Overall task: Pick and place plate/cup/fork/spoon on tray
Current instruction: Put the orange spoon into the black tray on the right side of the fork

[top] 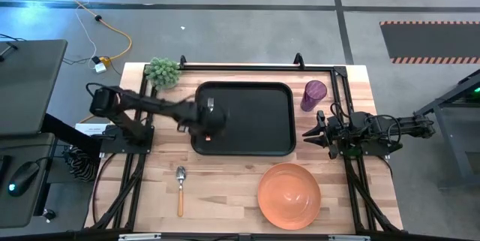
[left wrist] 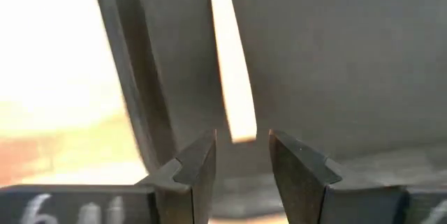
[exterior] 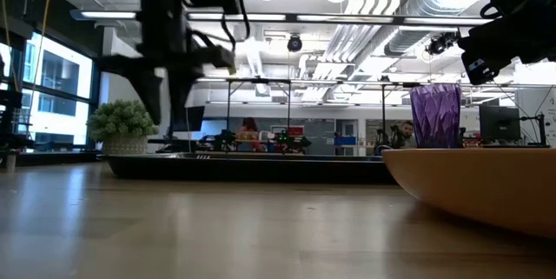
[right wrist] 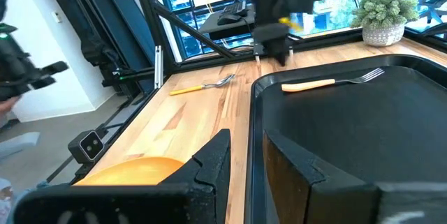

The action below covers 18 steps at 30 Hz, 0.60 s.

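The fork [right wrist: 332, 81] lies flat on the left part of the black tray [top: 255, 132], tines toward the far edge; its tines also show in the high view [top: 211, 104]. My left gripper [left wrist: 242, 161] is open and hovers just above the handle's near end [left wrist: 234, 105], touching nothing. The spoon [top: 180, 188] lies on the table in front of the tray. The orange plate [top: 289, 194] rests on the table at the near right. The purple cup [top: 313, 94] stands upright right of the tray. My right gripper [top: 311, 132] is open and empty beside the tray's right edge.
A small potted plant [top: 163, 71] stands at the far left corner, behind the tray. Black frame rails [top: 341, 91] run along the table's far and right sides. Bare wood shows between the spoon and the plate.
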### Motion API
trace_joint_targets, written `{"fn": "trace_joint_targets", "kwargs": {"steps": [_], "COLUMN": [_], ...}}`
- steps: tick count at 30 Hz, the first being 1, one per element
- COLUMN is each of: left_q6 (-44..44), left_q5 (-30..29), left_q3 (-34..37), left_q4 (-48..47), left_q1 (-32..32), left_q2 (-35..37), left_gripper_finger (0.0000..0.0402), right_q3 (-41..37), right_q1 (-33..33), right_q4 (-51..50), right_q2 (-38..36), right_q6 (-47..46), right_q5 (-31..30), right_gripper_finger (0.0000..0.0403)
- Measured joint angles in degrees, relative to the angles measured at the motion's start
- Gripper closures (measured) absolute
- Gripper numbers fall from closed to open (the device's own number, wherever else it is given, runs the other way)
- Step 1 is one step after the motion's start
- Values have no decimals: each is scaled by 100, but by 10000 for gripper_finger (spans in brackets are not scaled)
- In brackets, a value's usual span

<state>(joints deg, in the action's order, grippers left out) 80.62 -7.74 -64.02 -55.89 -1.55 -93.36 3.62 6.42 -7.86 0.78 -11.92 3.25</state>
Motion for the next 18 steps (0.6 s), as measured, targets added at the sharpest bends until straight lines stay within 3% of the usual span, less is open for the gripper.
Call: {"fn": "trace_joint_targets", "kwargs": {"steps": [8,18], "left_q6": [1992,4211], "left_q5": [-8,519], "left_q3": [-3,-3], "left_q4": [-231,-319], "left_q1": [-1756,-3413], "left_q2": [-53,-49], "left_gripper_finger": [280,280], "right_q3": [0,0], "right_q1": [0,0], "right_q4": [-1,0], "right_q2": [0,0], "right_q6": [0,0], "right_q5": [-2,-2], "right_gripper_finger": [324,324]}}
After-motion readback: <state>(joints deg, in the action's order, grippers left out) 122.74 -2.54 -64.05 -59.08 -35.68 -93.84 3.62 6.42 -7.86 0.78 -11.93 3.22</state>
